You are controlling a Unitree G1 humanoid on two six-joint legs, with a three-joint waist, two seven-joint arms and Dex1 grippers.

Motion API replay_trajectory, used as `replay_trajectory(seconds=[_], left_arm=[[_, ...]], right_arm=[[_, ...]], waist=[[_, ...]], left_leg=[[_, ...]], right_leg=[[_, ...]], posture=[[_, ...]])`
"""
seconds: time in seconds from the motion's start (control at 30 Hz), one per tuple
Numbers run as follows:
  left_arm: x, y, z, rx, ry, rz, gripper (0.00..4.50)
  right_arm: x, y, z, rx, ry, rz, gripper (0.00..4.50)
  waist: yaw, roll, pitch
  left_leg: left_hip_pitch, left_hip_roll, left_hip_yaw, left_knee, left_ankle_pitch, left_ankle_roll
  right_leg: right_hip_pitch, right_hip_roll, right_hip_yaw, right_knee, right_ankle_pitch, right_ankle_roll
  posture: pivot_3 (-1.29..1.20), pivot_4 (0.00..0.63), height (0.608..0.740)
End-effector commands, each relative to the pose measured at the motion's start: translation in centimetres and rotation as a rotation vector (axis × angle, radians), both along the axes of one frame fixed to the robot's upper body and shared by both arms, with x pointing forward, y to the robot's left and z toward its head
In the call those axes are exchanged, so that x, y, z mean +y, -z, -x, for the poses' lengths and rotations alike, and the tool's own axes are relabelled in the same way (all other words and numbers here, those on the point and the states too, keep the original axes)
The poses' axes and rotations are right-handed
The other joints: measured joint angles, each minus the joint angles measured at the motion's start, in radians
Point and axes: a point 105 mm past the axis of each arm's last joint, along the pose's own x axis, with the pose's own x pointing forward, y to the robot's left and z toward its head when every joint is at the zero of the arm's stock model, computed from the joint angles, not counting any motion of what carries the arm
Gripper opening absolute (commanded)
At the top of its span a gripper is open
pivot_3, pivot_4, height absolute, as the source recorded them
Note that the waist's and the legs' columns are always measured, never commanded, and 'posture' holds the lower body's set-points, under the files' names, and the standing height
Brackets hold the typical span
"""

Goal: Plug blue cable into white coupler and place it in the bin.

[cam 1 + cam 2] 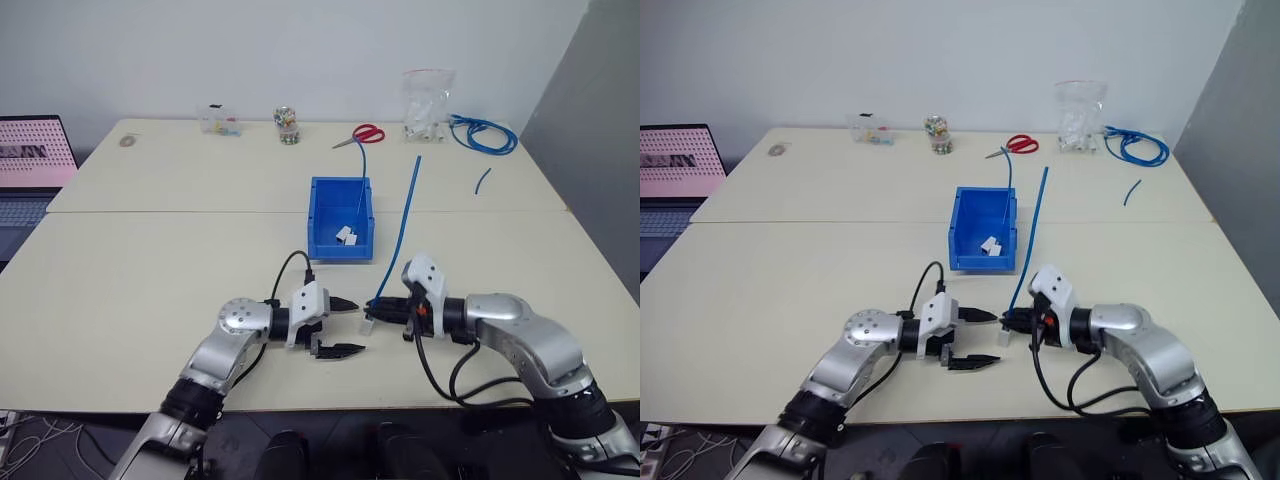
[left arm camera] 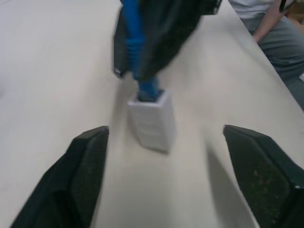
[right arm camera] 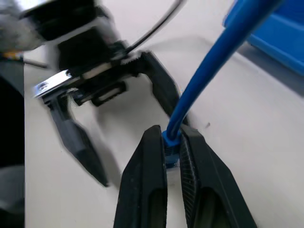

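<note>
The blue cable (image 1: 405, 215) runs across the table from near the bin (image 1: 322, 205) down to my right gripper (image 1: 380, 308), which is shut on its plug end (image 3: 171, 142). The white coupler (image 2: 152, 121) sits on that plug end, low over the table, with the plug inside its socket. My left gripper (image 1: 344, 326) is open just left of the coupler and is not touching it. Its two black fingers (image 2: 80, 175) stand wide apart on either side. The bin lies beyond both grippers and holds small white blocks (image 1: 346, 236).
Red scissors (image 1: 368, 133), a clear bag (image 1: 428, 105) and a coiled blue cable (image 1: 485, 135) lie along the far edge, with a short blue stub (image 1: 483, 180) near them. A laptop (image 1: 30, 170) stands at far left. A seated person (image 2: 275, 28) is beside the table.
</note>
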Motion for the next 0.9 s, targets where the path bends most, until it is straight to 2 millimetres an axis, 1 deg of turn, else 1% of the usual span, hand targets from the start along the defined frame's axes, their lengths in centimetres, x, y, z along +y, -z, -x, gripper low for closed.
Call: replay_trajectory(seconds=[0.03,0.1,0.17,0.2,0.27,0.3,0.47,0.57,0.63,0.7,0.77,0.9], left_arm=[[1.3,-5.4,-0.4,-0.115,-0.218,0.142,4.44],[2.5,-6.9,-0.4,-0.13,-0.369,0.201,4.44],[3.1,-7.7,-0.2,-0.128,-0.457,0.231,4.44],[3.8,-8.2,-0.2,-0.142,-0.535,0.25,4.44],[5.0,-8.9,-0.1,-0.141,-0.689,0.309,4.5],[5.3,-9.0,0.0,-0.133,-0.734,0.324,4.5],[4.6,-7.7,0.5,-0.082,-0.803,0.335,4.5],[4.3,-7.4,0.7,-0.066,-0.826,0.352,4.5],[4.3,-7.2,0.7,-0.052,-0.845,0.363,4.5],[4.4,-7.0,0.5,-0.042,-0.867,0.366,4.5],[4.8,-6.6,0.0,-0.021,-0.901,0.359,4.5],[6.0,-5.9,-1.0,-0.032,-0.965,0.302,4.5]], right_arm=[[0.5,-6.1,-2.9,-0.015,0.076,-0.145,0.11],[0.8,-7.7,-4.8,0.011,0.133,-0.188,0.11],[1.0,-8.7,-6.0,0.034,0.17,-0.215,0.11],[1.1,-9.4,-7.3,0.04,0.206,-0.227,0.11],[1.5,-10.2,-10.0,0.044,0.282,-0.222,0.8],[1.6,-10.2,-10.9,0.043,0.309,-0.214,0.9],[1.3,-9.8,-13.5,0.017,0.381,-0.153,2.01],[0.7,-9.4,-14.3,-0.012,0.419,-0.105,2.69],[-0.1,-9.4,-14.7,-0.06,0.449,-0.067,3.12],[-0.7,-9.7,-14.8,-0.08,0.457,-0.059,3.78],[-1.9,-10.4,-14.5,-0.175,0.461,-0.02,4.31],[-5.1,-11.4,-13.2,-0.46,0.532,0.128,4.31]], waist=[[-0.003,0.002,0.006],[-0.001,0.002,0.006],[0.004,0.002,0.006],[0.009,0.002,0.006],[0.01,0.002,0.006],[0.009,0.002,0.007],[0.014,0.001,0.007],[0.014,0.001,0.007],[0.013,0.001,0.008],[0.012,0.001,0.008],[0.012,0.001,0.008],[0.014,0.001,0.008]], left_leg=[[-0.003,0.0,-0.001,0.001,0.0,0.0],[-0.008,-0.001,-0.003,0.001,0.0,0.0],[-0.012,-0.002,-0.004,0.001,0.0,0.0],[-0.015,-0.002,-0.004,0.001,0.0,0.0],[-0.018,-0.003,-0.003,0.001,0.0,0.0],[-0.018,-0.004,-0.002,0.001,0.0,0.0],[-0.019,-0.006,0.003,0.0,0.0,0.0],[-0.019,-0.006,0.005,0.0,0.0,0.0],[-0.019,-0.006,0.005,0.0,0.0,0.0],[-0.018,-0.005,0.004,0.0,0.0,0.0],[-0.018,-0.005,0.004,0.0,0.0,0.0],[-0.018,-0.005,0.004,0.0,0.0,0.0]], right_leg=[[-0.003,0.0,0.0,0.001,0.001,0.001],[-0.006,0.0,-0.001,0.001,0.001,0.001],[-0.009,0.0,-0.003,0.0,0.0,0.0],[-0.012,0.0,-0.003,0.001,0.0,0.0],[-0.014,-0.001,-0.003,0.0,0.002,-0.003],[-0.014,-0.001,-0.003,0.0,0.003,-0.005],[-0.015,-0.002,-0.001,-0.002,0.004,-0.003],[-0.015,-0.002,-0.001,-0.002,0.004,-0.003],[-0.015,-0.002,-0.001,-0.002,0.004,-0.003],[-0.015,-0.002,-0.001,-0.001,0.004,-0.003],[-0.015,-0.001,-0.001,-0.001,0.004,-0.004],[-0.015,-0.001,-0.001,-0.001,0.004,-0.003]], posture=[[0.0,0.15,0.74],[0.0,0.15,0.74],[0.0,0.15,0.74],[0.0,0.15,0.74],[0.0,0.15,0.74],[0.0,0.15,0.74],[0.0,0.15,0.74],[0.0,0.15,0.74],[0.0,0.15,0.74],[0.0,0.15,0.74],[0.0,0.15,0.74],[0.0,0.15,0.74]])
